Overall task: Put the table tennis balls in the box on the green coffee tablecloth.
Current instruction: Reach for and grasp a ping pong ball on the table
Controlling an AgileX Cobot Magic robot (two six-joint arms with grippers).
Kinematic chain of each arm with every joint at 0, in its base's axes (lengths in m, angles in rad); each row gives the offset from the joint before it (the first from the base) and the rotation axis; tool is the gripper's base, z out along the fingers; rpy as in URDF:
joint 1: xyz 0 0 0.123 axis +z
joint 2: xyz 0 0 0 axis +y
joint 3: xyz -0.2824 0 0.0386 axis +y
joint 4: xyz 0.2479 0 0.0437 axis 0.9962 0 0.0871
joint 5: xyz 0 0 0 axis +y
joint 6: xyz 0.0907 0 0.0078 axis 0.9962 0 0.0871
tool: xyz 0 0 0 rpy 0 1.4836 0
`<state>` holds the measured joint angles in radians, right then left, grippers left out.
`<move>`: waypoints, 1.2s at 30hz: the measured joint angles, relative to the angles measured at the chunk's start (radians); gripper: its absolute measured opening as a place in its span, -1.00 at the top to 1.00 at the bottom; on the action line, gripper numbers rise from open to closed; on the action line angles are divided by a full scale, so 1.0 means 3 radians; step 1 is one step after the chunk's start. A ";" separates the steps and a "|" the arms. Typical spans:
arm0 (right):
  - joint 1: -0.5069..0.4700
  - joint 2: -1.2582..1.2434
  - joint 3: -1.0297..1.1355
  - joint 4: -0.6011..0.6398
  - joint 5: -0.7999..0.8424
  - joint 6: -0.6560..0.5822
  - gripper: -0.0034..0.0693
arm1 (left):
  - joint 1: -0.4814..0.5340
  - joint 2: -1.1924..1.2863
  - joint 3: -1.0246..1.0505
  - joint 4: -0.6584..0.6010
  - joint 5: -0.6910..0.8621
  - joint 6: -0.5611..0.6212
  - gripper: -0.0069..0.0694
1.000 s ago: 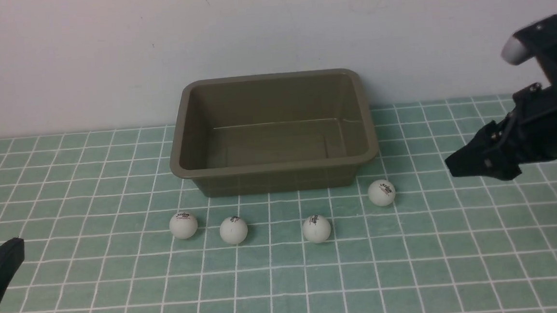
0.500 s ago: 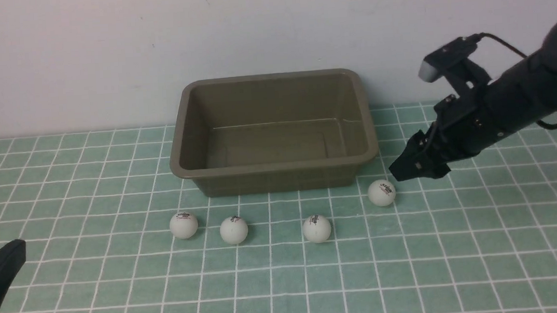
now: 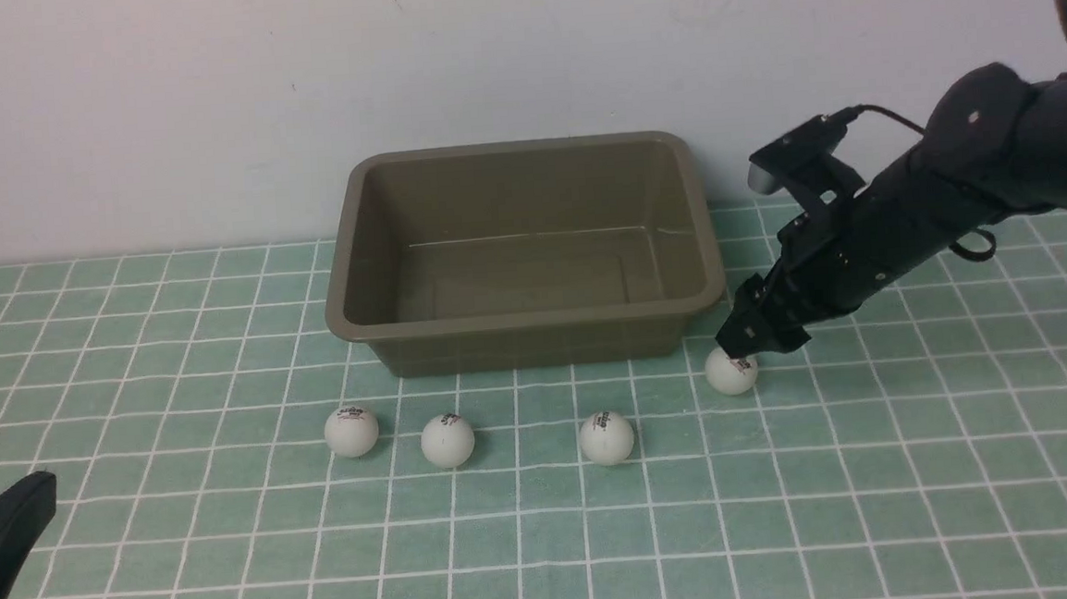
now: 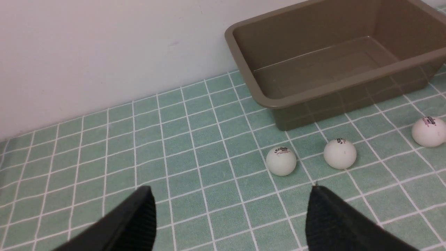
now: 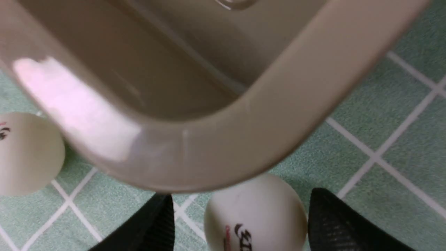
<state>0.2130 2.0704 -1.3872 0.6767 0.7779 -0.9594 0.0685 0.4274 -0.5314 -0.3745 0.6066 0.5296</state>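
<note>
The right tool (image 3: 738, 347) is coming in from the right edge of the front view and dropping onto the rightmost table tennis ball (image 3: 732, 373). That ball is lying on the green coffee tablecloth (image 3: 877, 464) just off the near right corner of the box (image 3: 525, 317). By my reading, the first pick is being set up: the box is holding nothing yet, and the other three balls (image 3: 352, 431) (image 3: 448, 440) (image 3: 607, 438) are lying in a loose row in front of it.

The front view is hiding the ball's top behind the tool, leaving the grip unclear. The right wrist view is settling it: the jaws are standing wide with the ball between them, a gap showing on one side, nothing pinched yet. It is also showing the box's rim close beside the ball. The left wrist view is showing the left tool (image 4: 230, 190), wide and empty, hanging well away from the leftmost balls.
</note>
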 joint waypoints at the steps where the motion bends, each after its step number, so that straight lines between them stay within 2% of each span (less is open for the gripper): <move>1: 0.0000 0.0027 -0.0004 0.0013 -0.0007 -0.0005 -0.37 | 0.0000 0.0000 0.0000 0.0000 0.0000 0.0000 -0.54; 5: 0.0000 0.0093 -0.0005 0.0013 -0.0051 0.0008 -0.34 | 0.0000 0.0000 0.0000 0.0000 0.0000 0.0000 -0.54; 8: 0.0000 0.0088 -0.0011 -0.0001 -0.0082 0.0059 -0.08 | 0.0000 0.0000 0.0000 0.0000 0.0000 0.0000 -0.54; 13: -0.0032 -0.0101 -0.0009 -0.0178 -0.0093 0.0108 -0.08 | 0.0000 0.0000 0.0000 0.0000 0.0038 0.0000 -0.54; 17: -0.0247 -0.0444 -0.0011 -0.0284 -0.0104 0.0358 -0.08 | 0.0000 0.0000 0.0000 0.0000 0.0049 0.0000 -0.54; 22: -0.0398 -0.0680 -0.0151 -0.0283 -0.0057 0.0411 -0.08 | 0.0000 0.0000 0.0000 0.0000 0.0049 0.0000 -0.54; 30: -0.0088 -0.0584 -0.0516 0.0439 0.0177 0.0027 -0.08 | 0.0000 0.0000 0.0000 0.0000 0.0049 0.0000 -0.54; 36: 0.0197 -0.0222 -0.0762 0.0500 -0.0001 -0.0063 -0.08 | 0.0000 0.0000 0.0000 0.0000 0.0052 0.0000 -0.54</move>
<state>0.2720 2.0037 -1.6157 0.8267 0.7777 -0.9784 0.0685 0.4274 -0.5314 -0.3745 0.6222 0.5296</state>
